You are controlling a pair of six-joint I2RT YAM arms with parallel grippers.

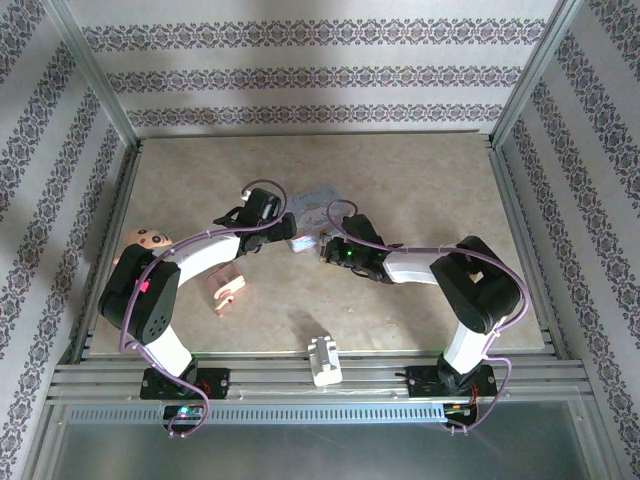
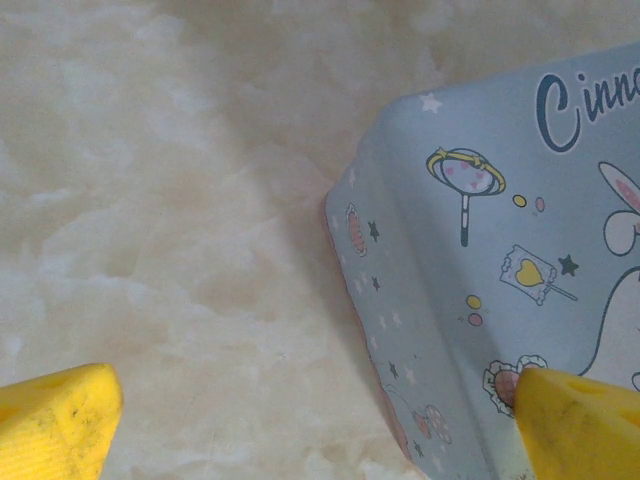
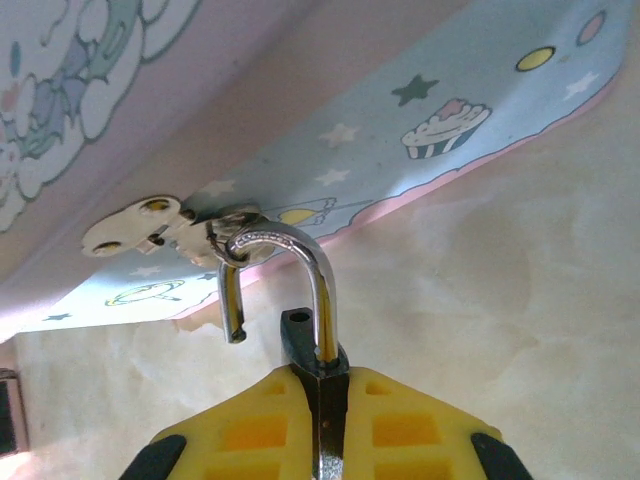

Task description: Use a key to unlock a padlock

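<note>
From above, both arms meet at the lilac tin (image 1: 318,197) in the middle of the table. The left gripper (image 1: 272,228) is at its left end and the right gripper (image 1: 323,248) is at its near edge. A pink clip (image 1: 224,290) and a white block (image 1: 323,360) lie nearer the bases.

At the left wrist, the yellow fingertips (image 2: 55,425) are spread wide with nothing between them, beside the tin's corner.

At the right wrist, the yellow fingers (image 3: 420,425) are clamped on the dark padlock (image 3: 300,335). Its silver shackle (image 3: 322,280) hooks through the tin's latch (image 3: 140,225), and the short leg hangs free of the body.
</note>
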